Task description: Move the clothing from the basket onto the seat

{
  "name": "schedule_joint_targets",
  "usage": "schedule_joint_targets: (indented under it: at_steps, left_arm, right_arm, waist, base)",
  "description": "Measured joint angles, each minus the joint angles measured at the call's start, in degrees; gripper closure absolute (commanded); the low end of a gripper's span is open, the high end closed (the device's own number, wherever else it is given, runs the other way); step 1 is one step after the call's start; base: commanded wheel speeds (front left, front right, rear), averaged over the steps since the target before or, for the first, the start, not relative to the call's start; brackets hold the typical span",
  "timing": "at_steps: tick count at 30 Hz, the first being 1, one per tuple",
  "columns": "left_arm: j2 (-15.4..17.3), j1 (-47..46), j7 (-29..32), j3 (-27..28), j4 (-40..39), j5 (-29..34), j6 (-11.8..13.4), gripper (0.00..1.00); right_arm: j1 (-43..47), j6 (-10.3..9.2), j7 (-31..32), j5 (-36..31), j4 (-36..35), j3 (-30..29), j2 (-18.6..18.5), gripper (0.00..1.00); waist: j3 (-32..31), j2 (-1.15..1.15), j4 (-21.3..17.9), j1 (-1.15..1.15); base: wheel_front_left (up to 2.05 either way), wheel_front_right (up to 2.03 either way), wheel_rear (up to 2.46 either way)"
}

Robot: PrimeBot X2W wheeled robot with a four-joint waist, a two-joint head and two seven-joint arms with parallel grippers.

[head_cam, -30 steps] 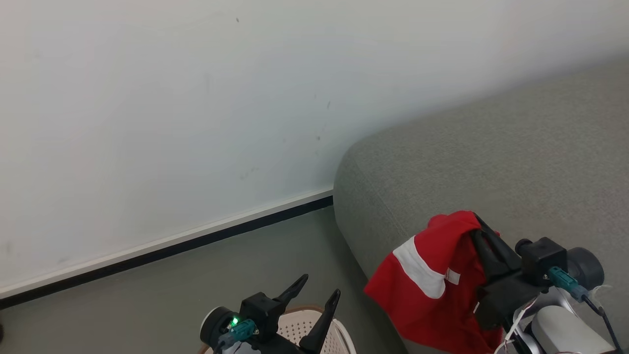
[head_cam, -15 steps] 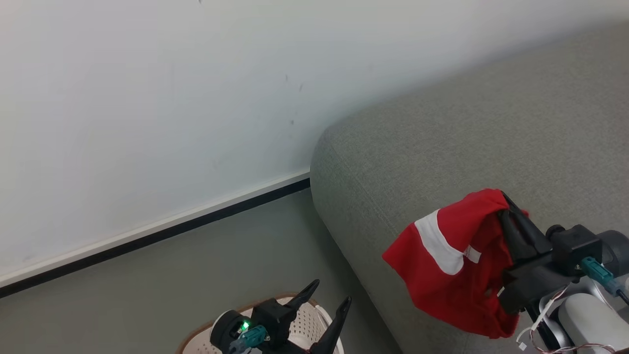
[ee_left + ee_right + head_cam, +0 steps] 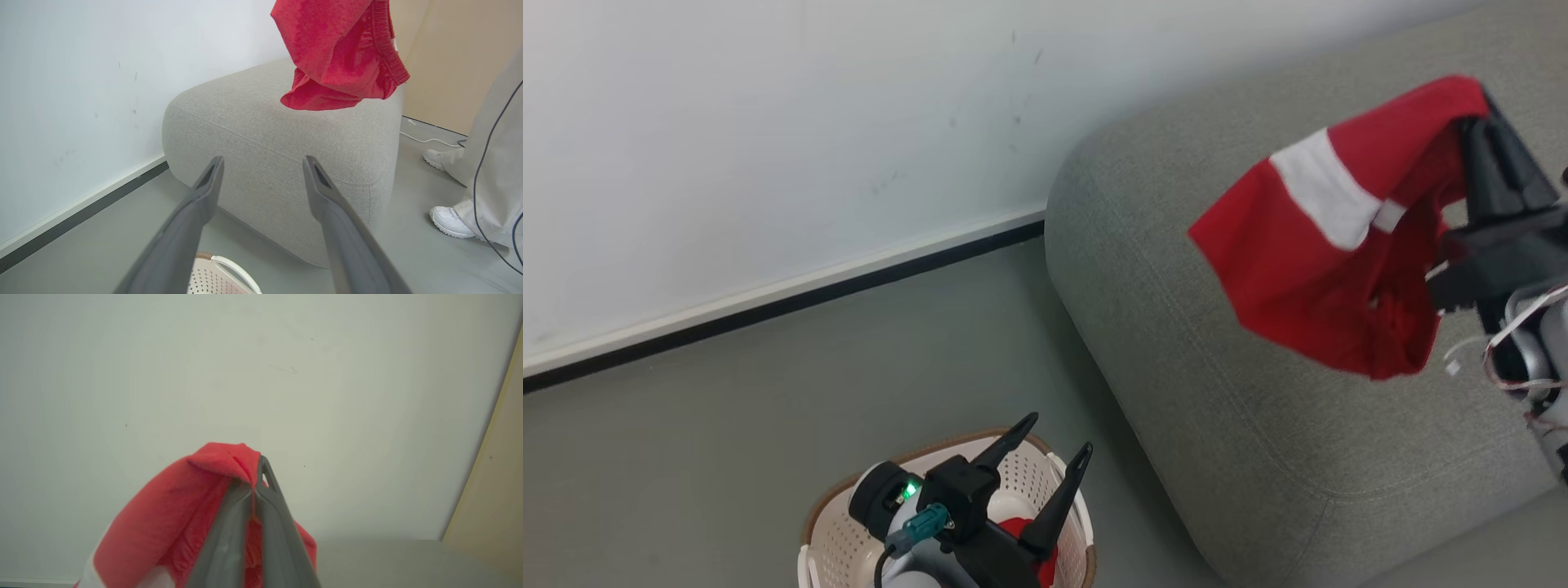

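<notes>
Since a second ago the right end effector point(image 3: 1482, 131) has lifted the red garment point(image 3: 1323, 261) from low against the front of the grey seat point(image 3: 1217, 392) to high above its cushion; the head camera has shifted as well. Its two fingers are pressed together on a fold of the cloth, which hangs clear of the cushion. The left end effector point(image 3: 1059, 433) hovers over the basket point(image 3: 833, 531) on the floor, fingers spread wide and empty. A second red garment point(image 3: 1016, 527) lies inside the basket.
</notes>
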Motion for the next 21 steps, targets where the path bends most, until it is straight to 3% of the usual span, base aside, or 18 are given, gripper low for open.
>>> schedule_joint_targets:
  at_steps: [12,21]
  left_arm:
    - [3.45,-3.67,0.51,0.87,-6.36,2.85,0.84,0.00]
    - [6.47,-5.71,1.96,0.82,-11.93,5.64,1.33,0.00]
  right_arm:
    - [-18.03,0.57,3.10,1.42,8.18,-4.93,-2.08,1.00]
    - [-24.93,-0.03,4.48,2.55,13.89,-8.29,-2.94,1.00]
  waist:
    - [8.50,0.01,2.43,0.01]
    - [15.26,0.01,4.19,0.00]
  base:
    - [0.00,0.00,0.00]
    - [0.00,0.00,0.00]
